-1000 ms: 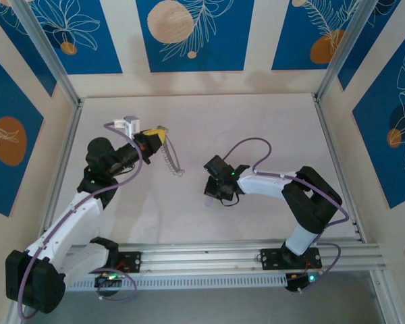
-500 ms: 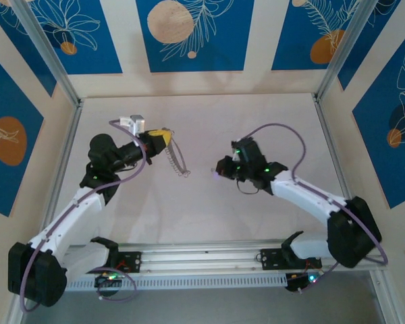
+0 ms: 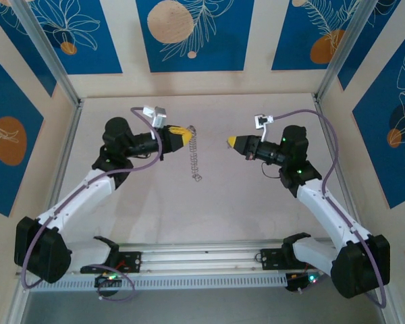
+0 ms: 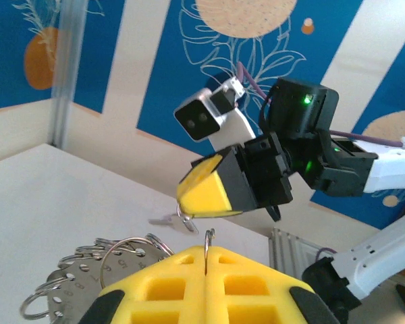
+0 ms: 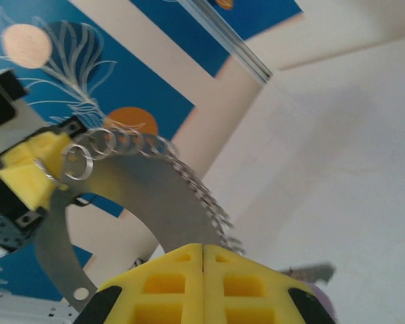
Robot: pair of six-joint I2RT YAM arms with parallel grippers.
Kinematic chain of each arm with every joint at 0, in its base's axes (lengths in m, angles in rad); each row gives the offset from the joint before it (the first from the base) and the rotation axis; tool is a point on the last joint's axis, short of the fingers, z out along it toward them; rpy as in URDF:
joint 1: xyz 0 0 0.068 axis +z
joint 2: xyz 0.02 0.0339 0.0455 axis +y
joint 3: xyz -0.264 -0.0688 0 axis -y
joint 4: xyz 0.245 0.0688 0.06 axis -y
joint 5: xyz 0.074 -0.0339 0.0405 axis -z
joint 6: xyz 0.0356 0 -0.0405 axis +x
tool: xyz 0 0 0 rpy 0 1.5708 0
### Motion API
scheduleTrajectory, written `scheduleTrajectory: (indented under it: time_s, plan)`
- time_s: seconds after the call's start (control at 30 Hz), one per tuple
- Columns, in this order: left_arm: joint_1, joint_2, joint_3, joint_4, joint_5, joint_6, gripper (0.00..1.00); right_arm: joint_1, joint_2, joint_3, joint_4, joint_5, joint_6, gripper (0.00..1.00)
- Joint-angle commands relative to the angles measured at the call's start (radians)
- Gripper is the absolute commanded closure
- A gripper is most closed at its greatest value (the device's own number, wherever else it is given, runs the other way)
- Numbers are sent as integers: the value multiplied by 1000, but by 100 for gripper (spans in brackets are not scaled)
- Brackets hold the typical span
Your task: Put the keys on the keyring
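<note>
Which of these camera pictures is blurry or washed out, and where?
Top external: even light, faint shadows under the arms, keyring small but sharp. Left wrist: right gripper crisp, wall behind slightly soft. Right wrist: tilted, table washed out pale, left gripper blurred at the edge.

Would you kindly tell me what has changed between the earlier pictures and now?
The right gripper lifted from low over the table and swung right and farther back to face the left gripper, with the key at its tips. The left gripper shifted right, and the keyring now hangs below it. Both grippers stayed shut, the left on the keyring.
</note>
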Motion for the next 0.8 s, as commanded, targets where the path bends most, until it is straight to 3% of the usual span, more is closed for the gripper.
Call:
scheduleTrajectory:
  time_s: [0.0, 0.77]
  plan:
    - [-39, 34, 83, -58, 52, 85, 100, -20, -34, -8, 125, -149, 7, 100]
    - [-183, 168, 301, -301, -1, 300, 100, -4, -89, 67, 136, -154, -59, 100]
